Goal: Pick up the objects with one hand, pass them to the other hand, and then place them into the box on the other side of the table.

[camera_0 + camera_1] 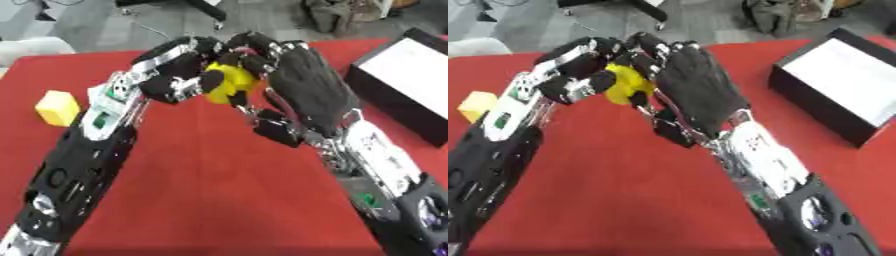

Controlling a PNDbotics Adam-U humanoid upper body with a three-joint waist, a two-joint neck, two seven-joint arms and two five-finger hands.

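Landmark: the black box (398,90) on the red bench (210,190); every place below is told from it.
Yellow block (58,107): lies on the bench far to the box's left, untouched; I judge it waits its turn.
My left hand (175,70): raised above the bench, well left of the box, fingers (164,86) curled round one side of the yellow piece.
Yellow piece (229,82): off the bench, between my two hands, left of the box.
My right hand (306,92): just left of the box, fingertips against the piece, fingers bent over its top.
Progress: pickup done; handover under way, I judge, since both hands touch the piece.
Left to do: let go with my left, carry it to the box, set it inside.
Box: white inside; nothing yellow shows in it.
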